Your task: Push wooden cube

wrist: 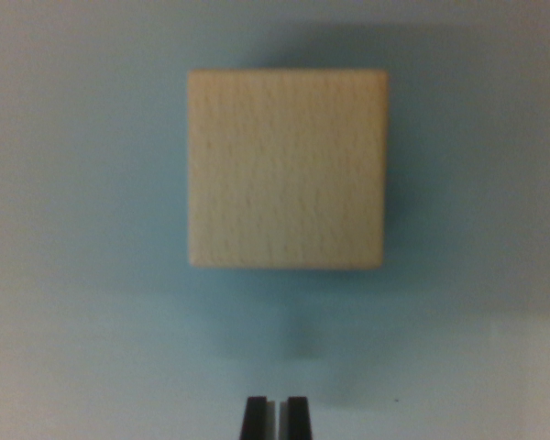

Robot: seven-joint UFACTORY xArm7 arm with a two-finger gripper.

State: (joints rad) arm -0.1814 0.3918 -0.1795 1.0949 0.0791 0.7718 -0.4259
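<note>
wrist view: the wooden cube (287, 170) fills the upper middle of the frame, seen almost square-on from above, pale tan with a faint grain, its edges soft from blur. it sits alone on the pale blue-grey desk (64, 348), with a dark shadow spilling past its top and right edges. nothing else lies around it in this view.

at the bottom centre the gripper (276, 418) shows only as two dark fingertips, standing side by side with just a thin light sliver between them, so the jaws read as closed or nearly so, and they hold nothing. a faint smudge of shadow sits on the desk just above the tips.

the relation that matters: the cube lies straight up the frame from the fingertips, apart from them, with a band of bare desk between the tips and the cube's lower edge. the tips line up close to the middle of that lower edge, perhaps a touch to the wrist view's left of it. the cube being square, it has no long axis to mind. my guess is that a push straight up the frame would meet the near face flat, with little tendency to spin the cube.
</note>
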